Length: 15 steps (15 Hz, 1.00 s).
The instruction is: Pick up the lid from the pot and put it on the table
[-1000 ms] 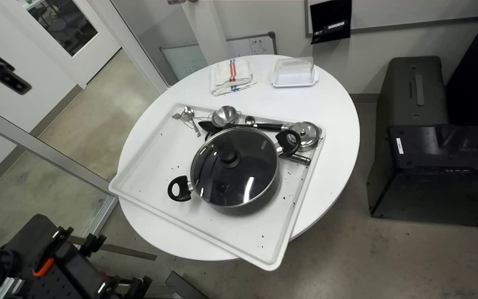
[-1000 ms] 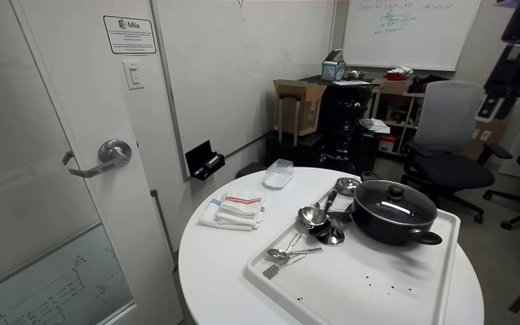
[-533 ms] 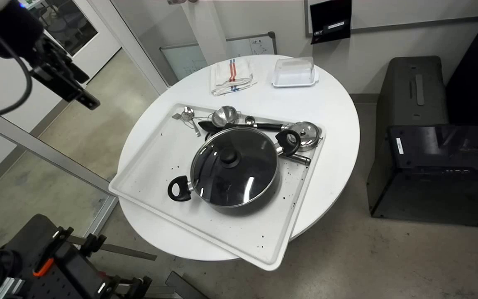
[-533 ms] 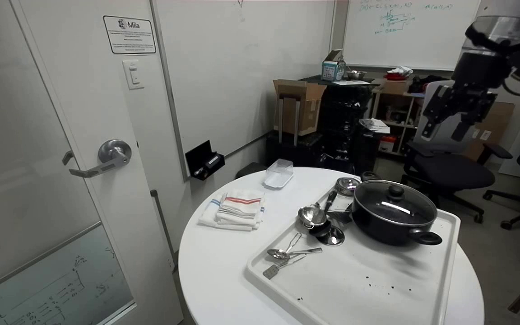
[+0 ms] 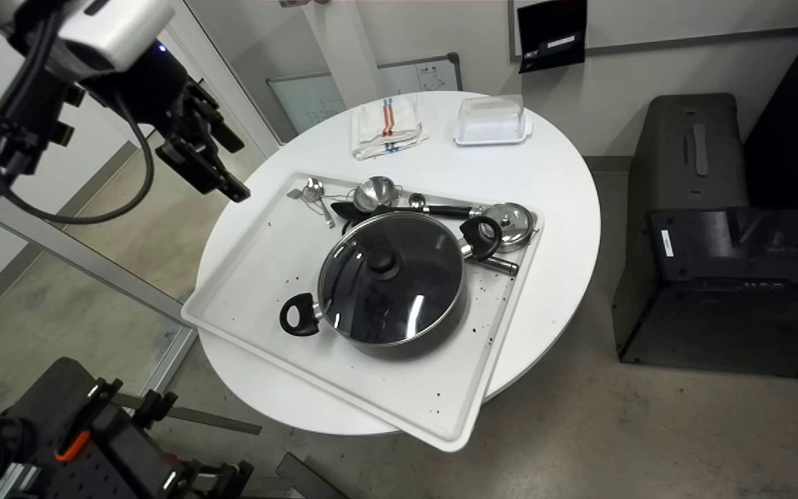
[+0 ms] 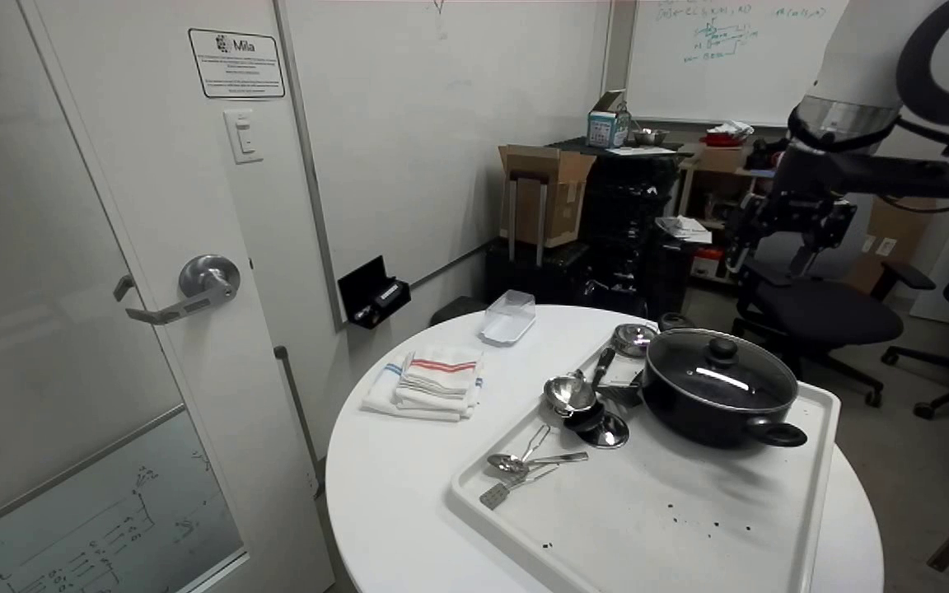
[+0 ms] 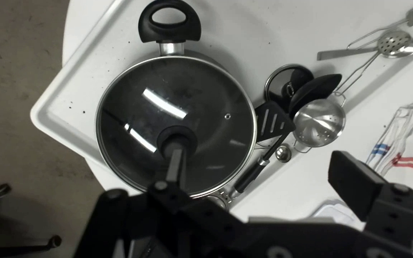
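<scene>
The see-through lid [image 5: 399,312] with its dark centre knob sits on the black pot [image 6: 693,420]. The lid also shows in an exterior view [image 6: 746,375] and from above in the wrist view [image 7: 195,89]. The pot stands on a white tray that lies on the round white table [image 5: 565,291]. My gripper [image 5: 236,166] is open and empty, in the air above and to the side of the pot. In the wrist view the gripper's fingers [image 7: 258,157] are wide apart; one overlaps the knob in the picture but is well above it.
The white tray [image 5: 253,277] also holds a small metal strainer [image 5: 375,194], a small metal pot [image 5: 510,229], and several utensils [image 6: 516,465] beside the black pot. A folded towel [image 5: 385,125] and a clear-covered dish [image 5: 490,125] lie on the table beyond the tray.
My arm has come into view and moved toward the table, to the right in one exterior picture and to the left in another. The lid, pot and tray have not moved.
</scene>
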Motion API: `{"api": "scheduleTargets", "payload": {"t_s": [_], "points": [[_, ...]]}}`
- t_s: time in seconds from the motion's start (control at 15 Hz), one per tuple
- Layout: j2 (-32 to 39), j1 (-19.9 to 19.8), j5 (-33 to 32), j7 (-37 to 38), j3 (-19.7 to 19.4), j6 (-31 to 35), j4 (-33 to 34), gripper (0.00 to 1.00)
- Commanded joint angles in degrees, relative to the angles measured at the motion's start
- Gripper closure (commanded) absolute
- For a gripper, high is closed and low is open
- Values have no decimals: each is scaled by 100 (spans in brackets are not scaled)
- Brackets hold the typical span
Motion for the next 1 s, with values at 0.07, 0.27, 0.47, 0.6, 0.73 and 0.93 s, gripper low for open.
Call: {"api": "scheduleTargets", "payload": {"t_s": [0.07, 0.27, 0.47, 0.6, 0.73, 0.93], "points": [[844, 174, -509, 937, -498, 332, 549, 0], [1252, 334, -746, 1345, -863, 510, 757, 0], [1621, 517, -809, 1537, -1165, 654, 919, 0], [1828, 615, -729, 1499, -1278, 714, 982, 0], [2036, 701, -649, 1445, -1347, 767, 1040, 0], [2305, 795, -557, 1407, -1429, 792, 1142, 0]]}}
